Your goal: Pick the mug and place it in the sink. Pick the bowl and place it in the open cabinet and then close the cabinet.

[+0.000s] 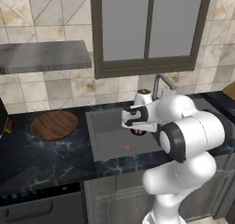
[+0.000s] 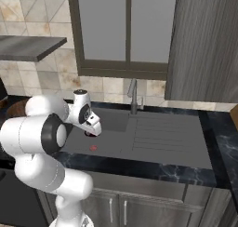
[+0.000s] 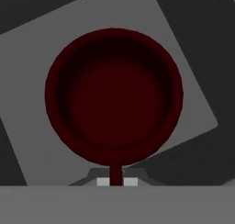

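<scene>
The dark red mug hangs upright over the grey sink, its open top facing the hand camera. My gripper is shut on the mug's thin handle, which is pinched between the finger pads. From the base, the mug peeks out under the hand above the basin, near its middle. The wooden bowl lies on the dark counter left of the sink, well apart from the gripper. The cabinet is a tall grey-brown wood-grain panel at the upper right.
A curved faucet stands behind the basin, with the ribbed drainboard to its right. A small red drain mark lies on the basin floor. Grey shelves hang over the bowl, and a dark-framed window is behind the sink.
</scene>
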